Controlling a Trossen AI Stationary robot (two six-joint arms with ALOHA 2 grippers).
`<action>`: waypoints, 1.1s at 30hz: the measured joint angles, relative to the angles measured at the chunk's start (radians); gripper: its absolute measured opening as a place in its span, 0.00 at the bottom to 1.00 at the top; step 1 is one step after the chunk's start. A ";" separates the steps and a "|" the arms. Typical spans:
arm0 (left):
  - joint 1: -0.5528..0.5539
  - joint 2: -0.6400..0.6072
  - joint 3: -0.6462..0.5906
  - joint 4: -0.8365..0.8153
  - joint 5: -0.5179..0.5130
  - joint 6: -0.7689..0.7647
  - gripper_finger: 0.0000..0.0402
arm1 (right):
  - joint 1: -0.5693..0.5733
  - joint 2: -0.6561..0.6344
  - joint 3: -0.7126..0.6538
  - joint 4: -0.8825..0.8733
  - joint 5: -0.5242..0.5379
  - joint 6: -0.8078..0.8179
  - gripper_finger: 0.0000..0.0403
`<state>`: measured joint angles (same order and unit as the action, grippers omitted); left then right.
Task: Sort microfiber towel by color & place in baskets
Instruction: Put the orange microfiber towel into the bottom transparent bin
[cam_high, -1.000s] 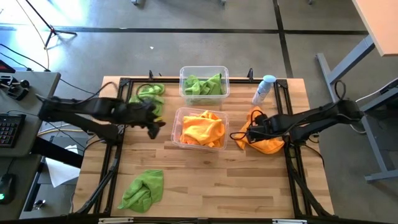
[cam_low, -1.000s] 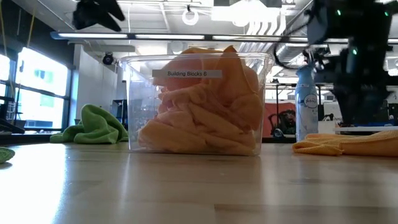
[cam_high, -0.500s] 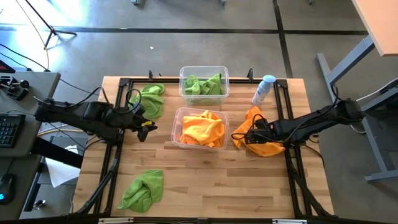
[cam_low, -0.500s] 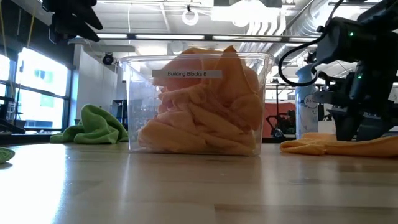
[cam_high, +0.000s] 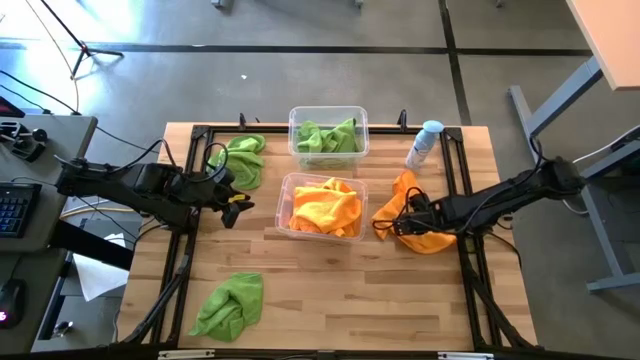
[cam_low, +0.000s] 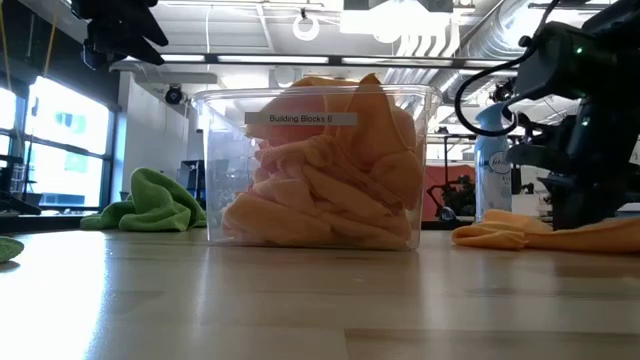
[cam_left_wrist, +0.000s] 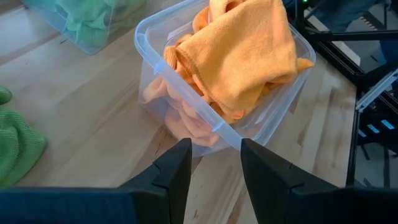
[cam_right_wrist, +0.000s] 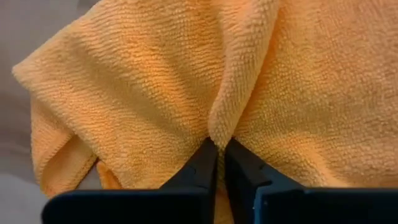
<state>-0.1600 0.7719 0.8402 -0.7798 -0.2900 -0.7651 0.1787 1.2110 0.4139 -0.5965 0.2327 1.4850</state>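
Right pincer (cam_right_wrist: 217, 149) pinches a fold of the orange towel (cam_high: 425, 238) beside the orange-filled basket (cam_high: 352, 232), likely for lifting in; left pincer (cam_left_wrist: 211, 162) waits spread

We're in an industrial lab. Exposed ceiling ducts (cam_low: 470, 40) overhead, bare concrete floor (cam_high: 300, 80). A keyboard (cam_high: 12, 208) sits beside the wooden table (cam_high: 330, 290).

Wooden table (cam_high: 330, 290) bears baskets (cam_high: 322, 207), towels (cam_high: 229, 305), spray bottle (cam_high: 424, 144).
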 joint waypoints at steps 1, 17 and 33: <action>0.000 0.000 0.000 0.000 0.000 0.000 0.32 | 0.008 -0.001 0.006 -0.004 -0.007 0.000 0.05; 0.000 0.049 0.000 0.000 -0.001 -0.044 0.32 | 0.136 -0.038 0.551 -0.668 0.223 -0.172 0.01; 0.000 0.098 0.000 0.086 0.026 -0.063 0.32 | 0.161 -0.040 1.082 -0.548 0.428 -0.818 0.01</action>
<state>-0.1600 0.8700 0.8402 -0.6936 -0.2639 -0.8284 0.3399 1.1713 1.4955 -1.1445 0.6609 0.6669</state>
